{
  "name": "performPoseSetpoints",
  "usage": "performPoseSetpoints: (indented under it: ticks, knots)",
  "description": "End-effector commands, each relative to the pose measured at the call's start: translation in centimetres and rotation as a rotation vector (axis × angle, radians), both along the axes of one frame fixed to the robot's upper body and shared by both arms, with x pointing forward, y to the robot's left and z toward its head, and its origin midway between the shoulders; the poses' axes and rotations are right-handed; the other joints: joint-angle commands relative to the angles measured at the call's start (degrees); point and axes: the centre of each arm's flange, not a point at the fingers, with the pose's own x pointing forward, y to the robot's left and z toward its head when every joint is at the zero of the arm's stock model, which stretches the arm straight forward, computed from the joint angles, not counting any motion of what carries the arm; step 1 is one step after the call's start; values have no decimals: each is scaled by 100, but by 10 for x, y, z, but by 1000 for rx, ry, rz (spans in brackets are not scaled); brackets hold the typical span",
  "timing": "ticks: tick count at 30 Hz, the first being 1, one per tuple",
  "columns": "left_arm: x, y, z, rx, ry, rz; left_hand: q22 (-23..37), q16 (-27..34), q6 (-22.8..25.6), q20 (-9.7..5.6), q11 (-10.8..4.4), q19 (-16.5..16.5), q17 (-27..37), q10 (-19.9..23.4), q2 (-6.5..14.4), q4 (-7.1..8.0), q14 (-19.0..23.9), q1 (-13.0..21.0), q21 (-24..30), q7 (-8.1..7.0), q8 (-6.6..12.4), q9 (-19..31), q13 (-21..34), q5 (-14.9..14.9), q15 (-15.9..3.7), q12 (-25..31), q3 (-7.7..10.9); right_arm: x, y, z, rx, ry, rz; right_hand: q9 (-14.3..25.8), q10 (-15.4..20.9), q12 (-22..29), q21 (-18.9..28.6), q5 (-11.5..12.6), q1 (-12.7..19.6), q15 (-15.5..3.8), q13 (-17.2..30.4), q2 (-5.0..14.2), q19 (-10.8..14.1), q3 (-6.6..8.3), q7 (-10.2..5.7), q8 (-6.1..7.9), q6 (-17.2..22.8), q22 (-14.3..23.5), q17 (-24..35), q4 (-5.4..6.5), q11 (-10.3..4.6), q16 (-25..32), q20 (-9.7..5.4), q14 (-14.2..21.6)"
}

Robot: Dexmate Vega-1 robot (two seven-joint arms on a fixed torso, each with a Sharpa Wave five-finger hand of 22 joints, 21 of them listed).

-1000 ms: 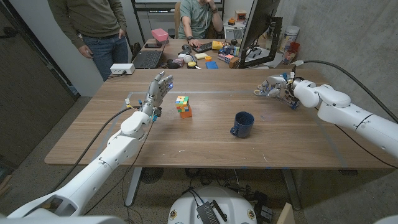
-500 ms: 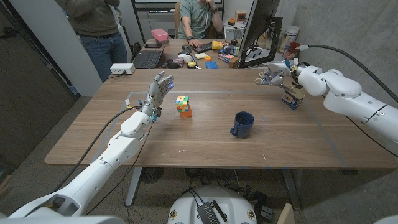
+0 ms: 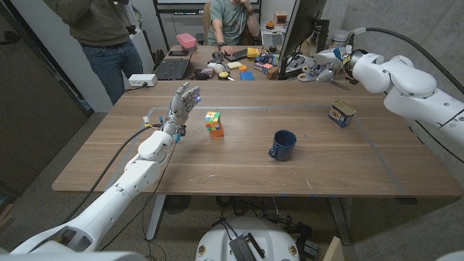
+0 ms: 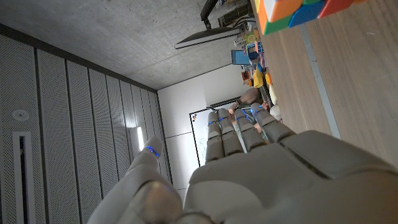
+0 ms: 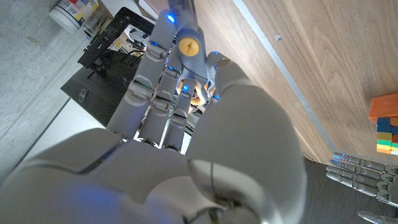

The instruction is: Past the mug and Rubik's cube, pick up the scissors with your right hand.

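Note:
My right hand (image 3: pixel 332 61) is lifted above the table's far right corner and holds the scissors (image 3: pixel 313 74), pale handles toward the middle, blades slanting down to the right. In the right wrist view the fingers (image 5: pixel 163 93) curl around the scissors (image 5: pixel 186 46), whose round pivot shows. The dark blue mug (image 3: pixel 283 144) stands mid-table, the Rubik's cube (image 3: pixel 212 123) left of it, also visible as the cube (image 4: pixel 298 11) and the cube (image 5: pixel 385 123). My left hand (image 3: pixel 183 106) stands raised beside the cube, fingers apart, empty.
A small printed tin (image 3: pixel 341 114) sits on the table under my right hand. Behind the far edge a monitor (image 3: pixel 297 36), a laptop (image 3: pixel 172 67) and desk clutter stand. One person stands at the back left (image 3: pixel 101 29), another sits behind (image 3: pixel 232 22).
My right hand has risen from the table near the tin, up and back to the right, carrying the scissors. The left hand, mug and cube have not moved.

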Motion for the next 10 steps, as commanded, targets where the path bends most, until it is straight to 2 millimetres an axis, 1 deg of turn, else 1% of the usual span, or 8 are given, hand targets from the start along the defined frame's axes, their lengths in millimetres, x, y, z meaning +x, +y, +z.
performPoseSetpoints:
  ticks: [1, 7, 10]
  knots:
    - [-2, 7, 2, -7, -20, -15, 8, 28, 38, 35, -4, 4, 20, 20, -8, 10, -3, -30, -29, 0, 22, 32, 31, 50, 7, 18, -21, -41, 9, 56, -42, -76, -29, 366, 99, 58, 56, -36, -43, -1110, 50, -28, 760, 166, 56, 282, 116, 34, 35, 107, -59, 15, -806, 703]
    - [-3, 7, 4, -13, -27, -16, 7, 27, 54, 32, 9, 5, 20, 14, -5, 7, -5, -29, -31, -3, 26, 32, 31, 52, 9, 15, -26, -56, 8, 80, -68, -108, -54, 357, 141, 64, 65, -61, -59, -1110, 85, -44, 751, 181, 56, 277, 102, 34, 50, 110, -100, 20, -806, 758]
    - [-3, 5, 6, -14, -28, -19, 7, 28, 62, 33, -1, 5, 20, 14, -4, 6, -4, -29, -32, 6, 28, 32, 31, 53, 8, 15, -28, -63, 7, 92, -80, -126, -65, 358, 157, 63, 75, -80, -82, -1102, 112, -49, 750, 192, 56, 282, 104, 35, 61, 120, -85, 21, -806, 790]
